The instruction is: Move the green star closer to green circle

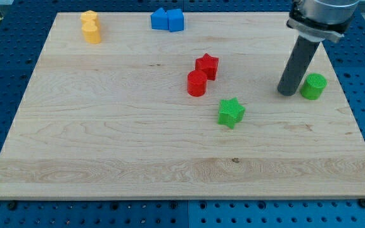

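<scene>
While my tip [288,92] nears green circle [313,86], green star [231,113] apart, wooden board [106,139], pincer unseen.

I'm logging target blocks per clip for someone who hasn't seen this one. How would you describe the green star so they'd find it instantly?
Start at the wooden board and go to its right half. Just below and right of the two red blocks sits the green star, standing alone. The only other green block, the green circle, is round and lies further right beside my tip.

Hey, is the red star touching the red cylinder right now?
Touching. The camera view shows the red star meeting the red cylinder with no wood visible between them.
</scene>
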